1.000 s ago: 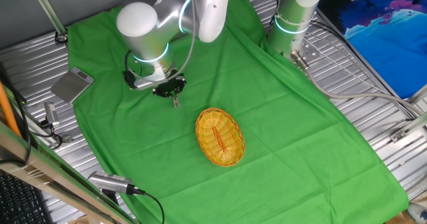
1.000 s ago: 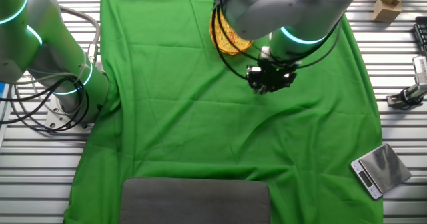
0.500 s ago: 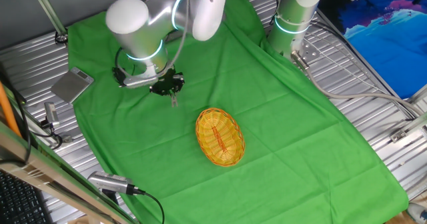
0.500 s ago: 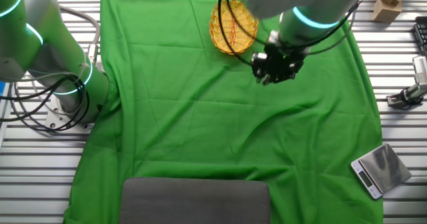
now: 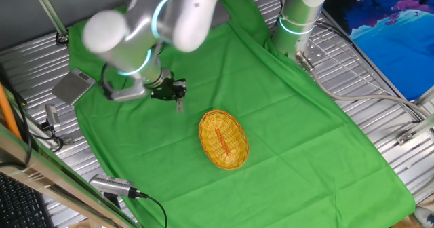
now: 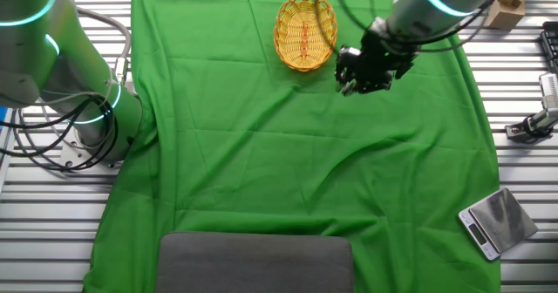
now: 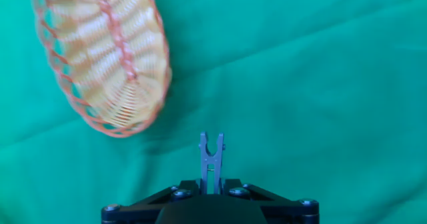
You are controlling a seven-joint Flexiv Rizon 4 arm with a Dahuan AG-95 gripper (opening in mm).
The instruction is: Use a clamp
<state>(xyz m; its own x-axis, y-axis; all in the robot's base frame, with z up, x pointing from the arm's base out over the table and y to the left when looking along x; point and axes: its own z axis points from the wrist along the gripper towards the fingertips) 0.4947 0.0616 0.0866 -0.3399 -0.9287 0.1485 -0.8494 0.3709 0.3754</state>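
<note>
Gripper (image 7: 211, 184) at bottom centre of hand view, fingers closed on clamp (image 7: 211, 159); clamp stands upright, two prongs pointing up frame, forked tip free. Wicker basket (image 7: 100, 54) at upper left of same view, apart from clamp, resting on green cloth (image 7: 320, 84).

One fixed view: gripper (image 5: 178, 100) left of centre, above cloth; basket (image 5: 223, 138) lower right of it. Scale (image 5: 73, 87) at left cloth edge.

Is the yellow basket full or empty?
Empty. The basket shows only its bare woven bottom in every view; the clamp is outside it, held in the gripper.
</note>
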